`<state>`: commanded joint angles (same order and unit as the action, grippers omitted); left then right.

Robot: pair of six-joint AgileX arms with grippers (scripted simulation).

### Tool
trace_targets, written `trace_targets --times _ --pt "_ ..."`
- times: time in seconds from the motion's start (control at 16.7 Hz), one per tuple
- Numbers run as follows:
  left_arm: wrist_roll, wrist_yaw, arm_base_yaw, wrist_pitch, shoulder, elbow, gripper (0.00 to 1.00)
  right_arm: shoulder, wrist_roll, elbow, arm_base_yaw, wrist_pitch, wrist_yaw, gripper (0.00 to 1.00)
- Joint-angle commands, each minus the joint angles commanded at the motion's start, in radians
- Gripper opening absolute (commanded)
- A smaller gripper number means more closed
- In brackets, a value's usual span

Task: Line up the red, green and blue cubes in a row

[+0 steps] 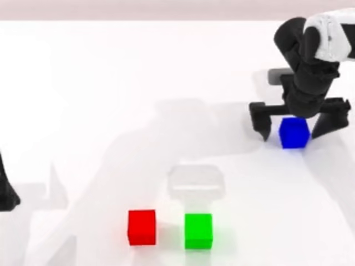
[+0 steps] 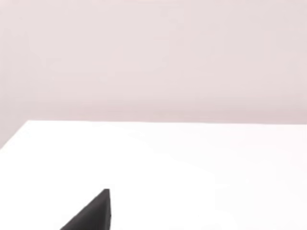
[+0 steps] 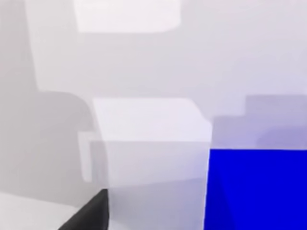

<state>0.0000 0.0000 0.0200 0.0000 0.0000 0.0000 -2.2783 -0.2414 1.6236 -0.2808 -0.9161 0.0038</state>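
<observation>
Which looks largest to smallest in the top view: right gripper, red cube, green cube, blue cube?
1. Right gripper, open astride the blue cube, clearly largest.
2. Red cube, green cube and blue cube look alike; no ranking.

The surface [image 1: 111,83] looks plain white, smooth and matt, taking soft grey shadows with no glare. The red cube [image 1: 142,226], the green cube [image 1: 198,230] and the blue cube [image 1: 293,133] each show flat, even colour with a smooth, plastic-like finish, unmarked and without grain or shine. The right claw [image 1: 293,126] looks like matt black plastic or coated metal; which one cannot be told. The arm above it wears a smooth white shell. The left claw [image 1: 6,194], at the edge, is equally dull black.
</observation>
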Motion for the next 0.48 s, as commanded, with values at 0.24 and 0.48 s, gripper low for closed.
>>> trace_targets --times 0.24,0.48 --pt "0.0 0.0 0.0 0.0 0.0 0.0 1.0 0.0 0.0 0.0 0.0 0.0 0.0 0.77" --pt "0.0 0.0 0.0 0.0 0.0 0.0 1.0 0.0 0.0 0.0 0.0 0.0 0.0 0.47"
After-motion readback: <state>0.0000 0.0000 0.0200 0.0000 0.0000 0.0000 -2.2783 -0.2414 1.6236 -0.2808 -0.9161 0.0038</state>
